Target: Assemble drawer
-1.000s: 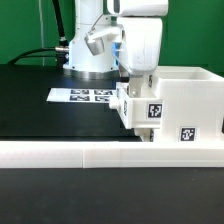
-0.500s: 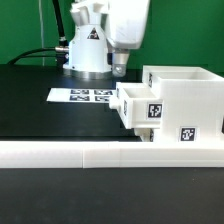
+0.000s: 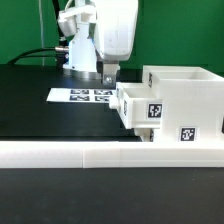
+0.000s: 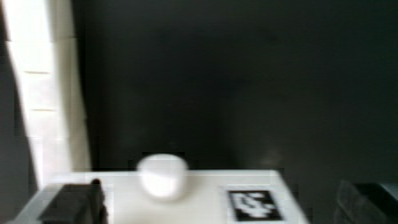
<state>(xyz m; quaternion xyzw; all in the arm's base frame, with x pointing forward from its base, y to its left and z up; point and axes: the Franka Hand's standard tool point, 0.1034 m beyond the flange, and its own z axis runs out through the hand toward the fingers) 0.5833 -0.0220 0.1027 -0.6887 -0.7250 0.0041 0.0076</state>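
The white drawer casing (image 3: 185, 105) stands at the exterior view's right and carries square tags. A small knobbed tray (image 3: 135, 108) sticks out of its side toward the exterior view's left. In the wrist view I see the tray's face (image 4: 214, 200) with its rounded knob (image 4: 162, 178) and a tag (image 4: 253, 205). My gripper (image 3: 108, 77) hangs just off the tray's outer end, to the exterior view's left of it. It is open and empty (image 4: 222, 198), with the dark fingers (image 4: 71, 203) wide apart either side of the tray's face. I cannot make out a second tray.
The marker board (image 3: 85, 96) lies on the black table behind my gripper. A long low white rail (image 3: 100, 152) runs along the table's front edge and shows in the wrist view (image 4: 45, 90). A green wall stands behind the arm's base.
My gripper has moved away from above the tray toward the exterior view's left and risen a little. The tray and casing have not moved.
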